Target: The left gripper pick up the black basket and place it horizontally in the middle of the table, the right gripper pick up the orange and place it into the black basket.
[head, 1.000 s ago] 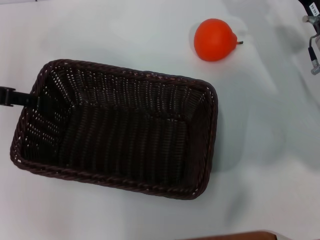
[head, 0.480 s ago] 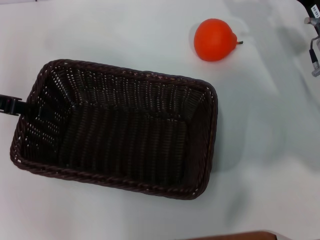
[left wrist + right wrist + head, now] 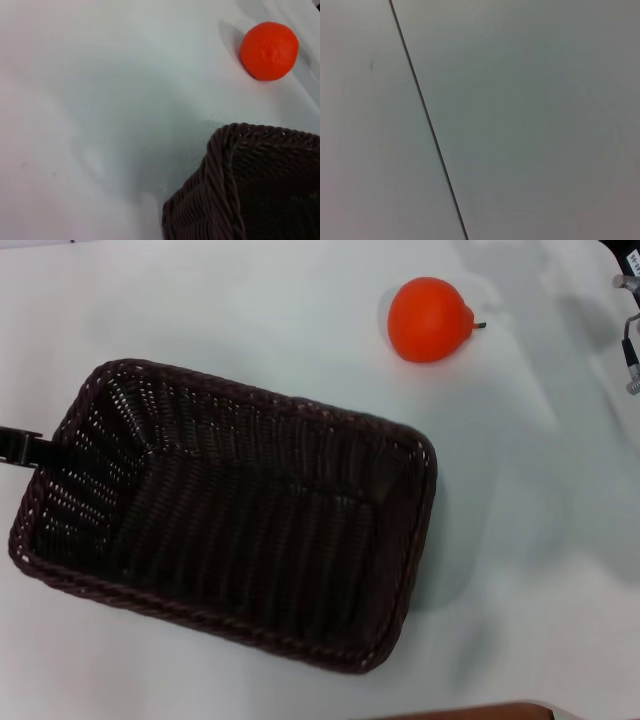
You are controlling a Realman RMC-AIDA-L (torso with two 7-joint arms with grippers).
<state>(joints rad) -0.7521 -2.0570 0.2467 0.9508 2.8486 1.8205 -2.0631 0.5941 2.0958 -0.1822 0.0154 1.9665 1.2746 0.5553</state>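
Observation:
The black basket lies slanted on the white table, its long side running from left to lower right. My left gripper shows only as a thin black finger at the basket's left short rim, and grips that rim. The basket's corner also shows in the left wrist view. The orange rests on the table beyond the basket's far right corner, apart from it; it also shows in the left wrist view. Only small parts of my right gripper show at the far right edge, away from the orange.
A brown strip runs along the near edge of the table. The right wrist view shows only white surface with a thin dark seam.
The basket's right end has swung toward me and its far side now slants more. The left finger moved slightly with it. The orange has not moved.

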